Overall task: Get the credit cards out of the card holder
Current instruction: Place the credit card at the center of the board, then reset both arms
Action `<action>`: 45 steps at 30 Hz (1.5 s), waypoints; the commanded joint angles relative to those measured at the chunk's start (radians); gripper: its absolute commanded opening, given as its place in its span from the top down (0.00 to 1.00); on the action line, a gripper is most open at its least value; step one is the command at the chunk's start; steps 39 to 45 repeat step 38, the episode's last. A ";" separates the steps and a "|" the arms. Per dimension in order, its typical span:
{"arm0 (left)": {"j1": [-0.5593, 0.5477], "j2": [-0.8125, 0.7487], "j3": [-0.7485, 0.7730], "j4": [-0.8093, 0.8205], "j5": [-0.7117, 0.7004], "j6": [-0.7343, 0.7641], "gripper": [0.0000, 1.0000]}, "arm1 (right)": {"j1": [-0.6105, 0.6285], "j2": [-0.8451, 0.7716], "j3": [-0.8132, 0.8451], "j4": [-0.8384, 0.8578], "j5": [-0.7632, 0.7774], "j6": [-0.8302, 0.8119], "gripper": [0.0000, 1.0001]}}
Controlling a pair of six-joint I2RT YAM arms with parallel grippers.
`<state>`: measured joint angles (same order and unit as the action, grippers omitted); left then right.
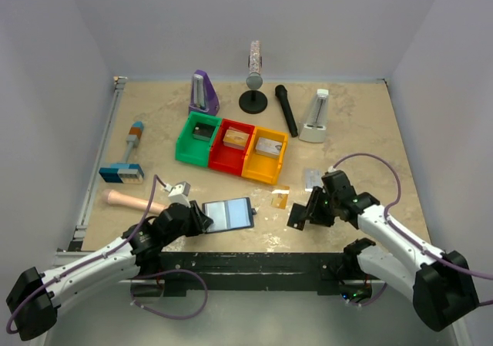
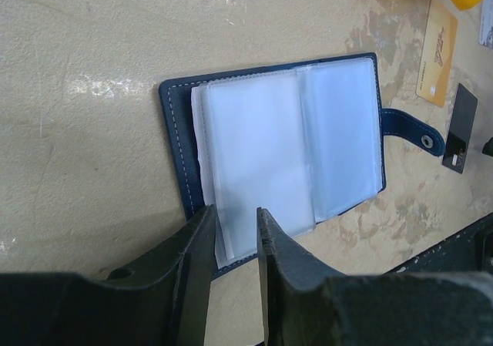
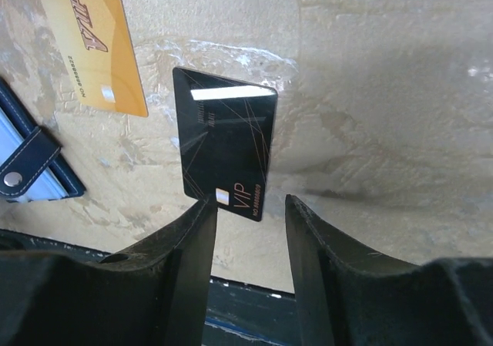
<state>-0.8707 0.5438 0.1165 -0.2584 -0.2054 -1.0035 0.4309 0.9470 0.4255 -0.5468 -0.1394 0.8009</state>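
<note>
Navy card holder [image 2: 285,146] lying open, left fingers [image 2: 196,261] part open over its edge; right fingers [image 3: 192,253] spread over the dark card [image 3: 223,142], amber card [image 3: 88,38] just beside.

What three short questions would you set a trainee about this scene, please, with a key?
1. True or false: the card holder lies shut on the table.
2. Which card lies flat just beyond the open right gripper? A) amber B) dark C) pale grey
3. How many cards lie on the table outside the holder?
Key: 1 false: it lies open, with the left gripper part open over its near edge. 2 B, the dark card. 3 Three: the amber card, the dark card and the pale grey card.
</note>
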 commanded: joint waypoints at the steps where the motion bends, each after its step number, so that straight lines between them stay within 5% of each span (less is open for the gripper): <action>1: 0.002 -0.010 0.037 -0.013 -0.017 0.014 0.67 | -0.003 -0.085 0.039 -0.100 0.061 -0.026 0.54; 6: 0.002 -0.016 0.067 -0.045 -0.031 0.031 0.64 | -0.001 -0.203 0.099 -0.166 0.092 -0.061 0.52; 10: 0.002 -0.019 0.156 -0.151 -0.081 0.052 0.52 | 0.067 -0.329 0.185 -0.215 0.185 -0.127 0.50; 18: 0.002 -0.024 0.311 -0.307 -0.153 0.098 0.22 | 0.544 -0.162 0.479 -0.386 0.709 -0.266 0.40; 21: 0.002 -0.024 0.351 -0.344 -0.169 0.105 0.21 | 0.637 -0.062 0.532 -0.412 0.842 -0.266 0.40; 26: 0.002 -0.005 0.455 -0.468 -0.251 0.060 0.19 | 0.654 -0.170 0.369 -0.110 0.775 -0.376 0.32; 27: 0.002 -0.004 0.468 -0.491 -0.271 0.045 0.19 | 0.655 -0.204 0.325 -0.044 0.746 -0.394 0.25; 28: 0.002 -0.002 0.480 -0.514 -0.287 0.022 0.19 | 0.654 -0.235 0.288 0.002 0.742 -0.397 0.01; 45: 0.002 0.022 0.509 -0.559 -0.307 -0.006 0.19 | 0.654 -0.238 0.268 0.038 0.706 -0.405 0.01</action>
